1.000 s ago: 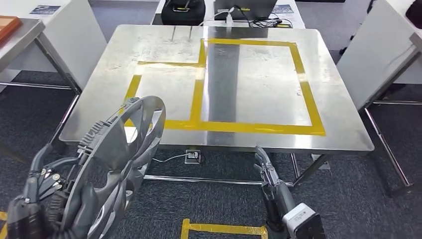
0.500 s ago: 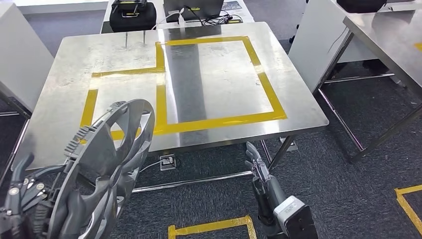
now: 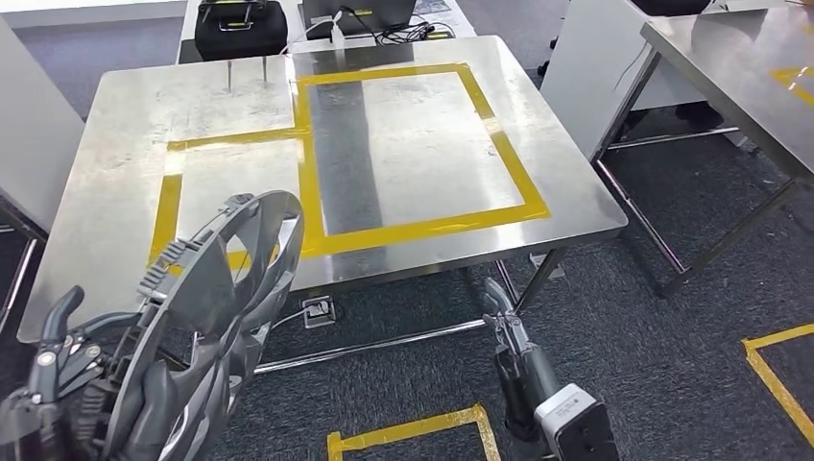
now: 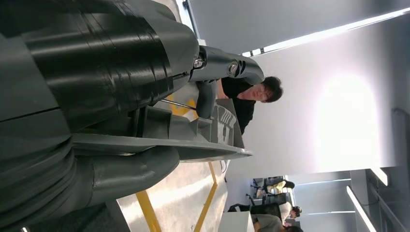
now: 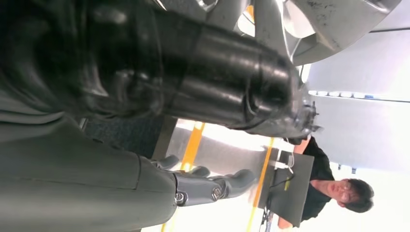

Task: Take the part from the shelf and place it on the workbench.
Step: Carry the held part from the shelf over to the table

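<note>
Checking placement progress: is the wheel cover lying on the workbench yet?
No. The left hand holds the wheel cover upright, before the workbench.

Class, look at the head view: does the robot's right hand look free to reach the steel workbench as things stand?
Probably yes. The right hand holds nothing and sits just below the workbench near edge, with nothing between them. The wheel cover is off to the side in the left hand.

From the head we look down on the worktop; both wrist cameras sit close behind their hands, sharing its yellow tape
</note>
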